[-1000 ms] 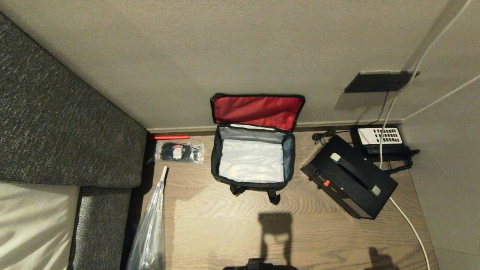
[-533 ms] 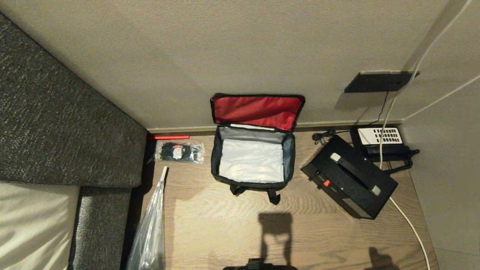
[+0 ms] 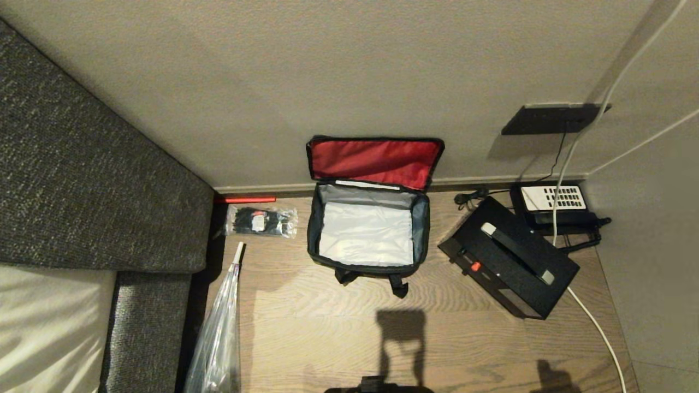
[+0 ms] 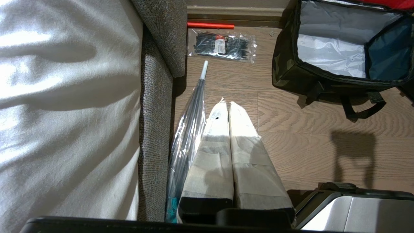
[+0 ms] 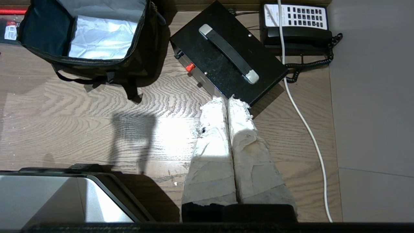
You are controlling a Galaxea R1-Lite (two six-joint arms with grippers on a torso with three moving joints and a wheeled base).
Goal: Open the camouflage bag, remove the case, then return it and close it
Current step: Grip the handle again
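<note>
Head view shows neither arm, so the wrist views carry both pincers. Nearest in the right wrist view is the right gripper (image 5: 227,101), its two white-wrapped fingers (image 5: 213,129) pressed flat together with nothing between them, hanging above the wooden floor (image 5: 97,123). Just beyond its tips lies the case (image 5: 223,61), flat on the floor with its handle up and its small red latch on the edge facing the bag. Past the case, against the wall, sits a black telephone (image 5: 296,26) with a white keypad, and a white cable (image 5: 307,129) runs along the floor to the gripper's outer side. Further off on its inner side stands the camouflage bag (image 5: 93,61), open, its pale lining bare.

In the left wrist view the left gripper (image 4: 226,104) likewise has its padded fingers (image 4: 245,142) closed on each other, empty, over the floor. Right alongside it lies a clear folded umbrella (image 4: 190,123), next to the grey sofa (image 4: 155,136). Ahead of the tips is a packet of black cable ties (image 4: 223,47), then a red stick (image 4: 210,25) at the baseboard. The bag (image 4: 291,71) stands ahead toward the gripper's inner side, lid thrown back against the wall (image 3: 349,82), red lining showing.
</note>
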